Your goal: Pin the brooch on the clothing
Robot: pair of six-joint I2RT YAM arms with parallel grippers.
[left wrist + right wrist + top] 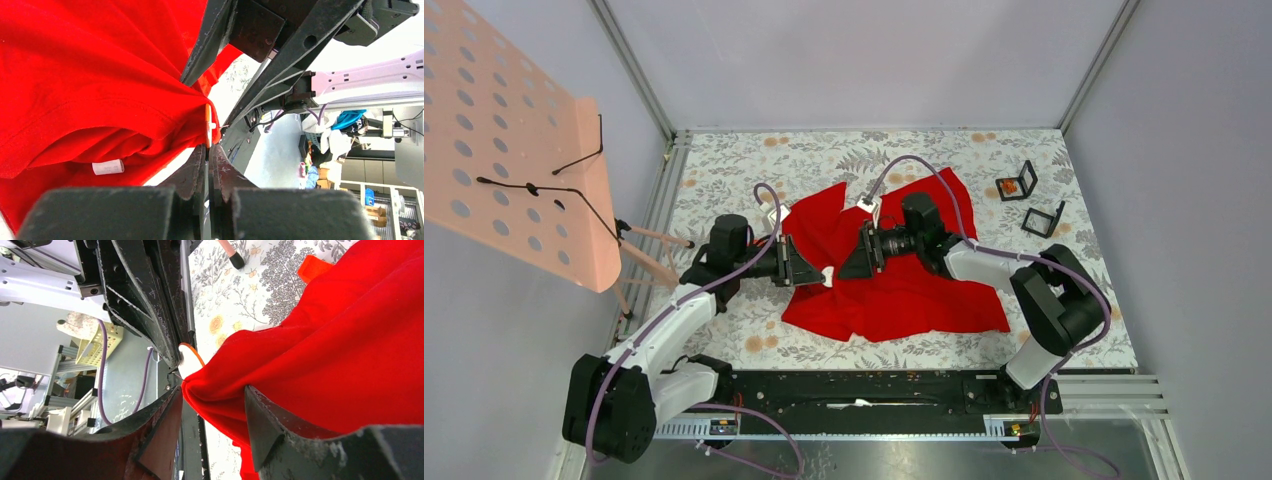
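The red clothing [894, 285] lies crumpled in the middle of the table. My left gripper [822, 275] is shut on the brooch [828, 277], a thin white disc with an orange rim. In the left wrist view the brooch [207, 125] stands edge-on above my shut gripper [209, 147], pressed against a raised fold of the clothing [90, 80]. My right gripper [848, 266] faces the left one. In the right wrist view it [212, 390] is half open around that thick fold [310, 350], with the brooch [189, 360] at the fold's tip.
Two small black frame stands [1017, 182] [1044, 217] sit at the back right, one with an orange thing in it. A peach pegboard [514, 140] with wire hooks leans in at the left on wooden legs [649, 262]. The floral tablecloth [724, 170] covers the table.
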